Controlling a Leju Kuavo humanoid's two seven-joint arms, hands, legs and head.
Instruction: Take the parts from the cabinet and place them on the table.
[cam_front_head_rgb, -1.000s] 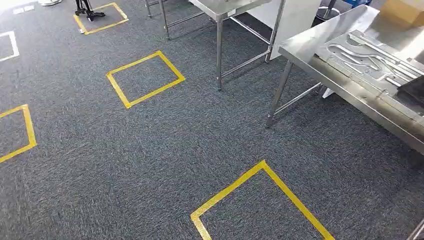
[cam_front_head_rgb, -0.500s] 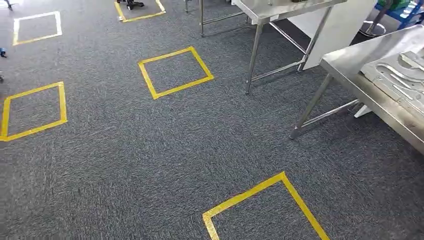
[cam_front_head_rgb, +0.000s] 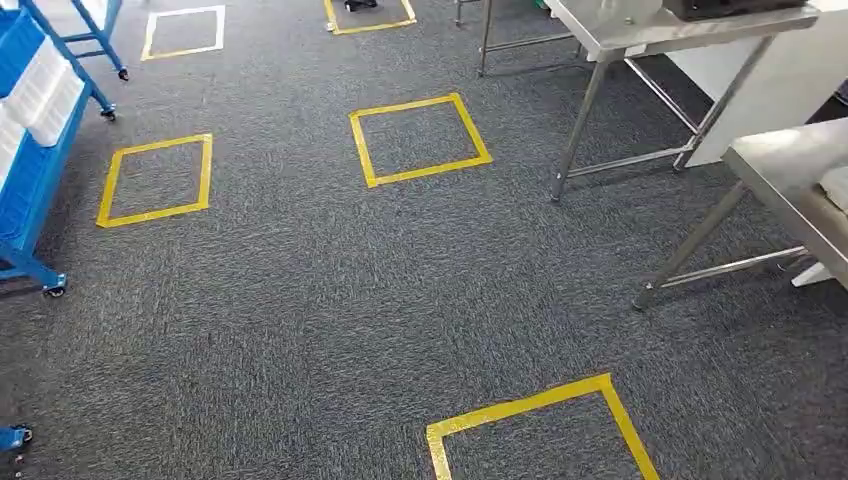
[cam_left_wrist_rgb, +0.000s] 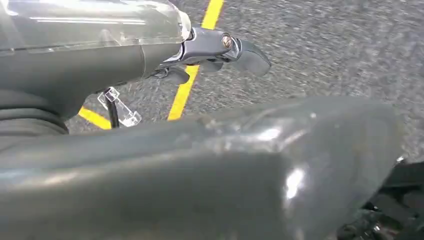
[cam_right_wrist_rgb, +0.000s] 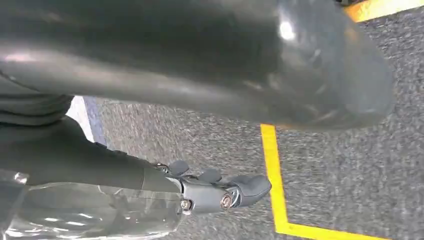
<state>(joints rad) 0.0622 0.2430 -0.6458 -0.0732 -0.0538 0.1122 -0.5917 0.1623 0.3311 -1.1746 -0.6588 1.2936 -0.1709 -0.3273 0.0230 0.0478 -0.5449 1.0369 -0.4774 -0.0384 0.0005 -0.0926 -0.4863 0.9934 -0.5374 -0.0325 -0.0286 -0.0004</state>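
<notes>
Head view: grey carpet (cam_front_head_rgb: 300, 300) with yellow tape squares (cam_front_head_rgb: 420, 140); steel table (cam_front_head_rgb: 790, 175) at right, second table (cam_front_head_rgb: 640, 30) behind it, blue rack (cam_front_head_rgb: 40, 120) with white trays at left; no readable writing.
Change: whole picture has swung, so the camera turned; blue rack has come in, the table's parts are out of frame.
Left wrist view: left hand (cam_left_wrist_rgb: 210, 55) over carpet and tape, fingers loosely apart, holding nothing.
Right wrist view: right hand (cam_right_wrist_rgb: 215, 190) likewise, fingers loose, nothing held.

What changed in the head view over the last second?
The camera swung left as the robot turned: the steel tables slid toward the right edge, and a blue wheeled rack came in at the left. The things themselves did not move. Both hands hang over the carpet, holding nothing.
</notes>
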